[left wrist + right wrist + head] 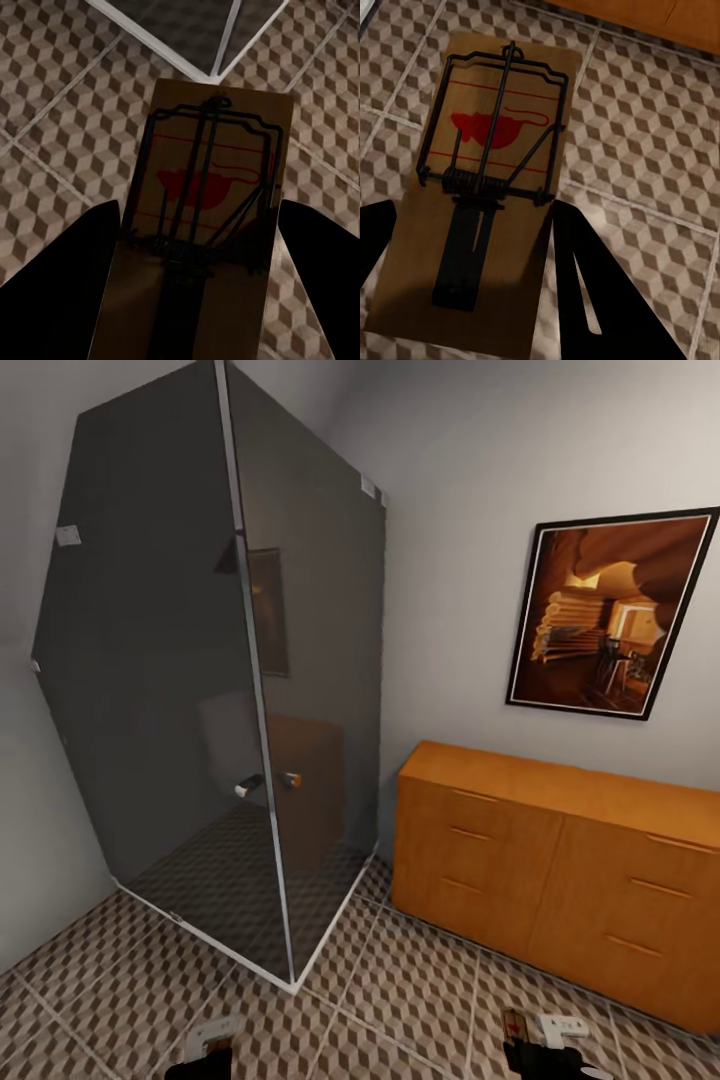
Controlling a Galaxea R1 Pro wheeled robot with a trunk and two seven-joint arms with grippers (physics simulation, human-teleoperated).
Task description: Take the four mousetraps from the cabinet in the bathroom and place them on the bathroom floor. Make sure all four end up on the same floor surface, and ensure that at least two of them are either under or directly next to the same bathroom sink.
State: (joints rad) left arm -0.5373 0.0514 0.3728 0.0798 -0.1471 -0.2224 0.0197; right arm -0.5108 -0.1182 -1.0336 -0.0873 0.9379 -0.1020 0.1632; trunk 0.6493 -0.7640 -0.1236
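A brown wooden mousetrap [206, 187] with a dark wire spring and a red mouse print sits between the black fingers [60, 292] of my left gripper [199, 221], which is shut on it above the cube-patterned bathroom floor [52, 90]. My right gripper [472, 217] is shut on another mousetrap [487, 172] over the same tiles. In the head view both grippers, left [210, 1052] and right [545, 1050], hang low at the bottom edge. The orange-brown cabinet [560, 860] stands at the right, drawers closed. The bathroom sink is out of view.
A dark tinted glass shower enclosure [220, 680] fills the left corner, its metal base corner [295, 985] jutting toward me. A framed picture [610, 610] hangs above the cabinet. Patterned floor [400, 1000] lies open between shower and cabinet.
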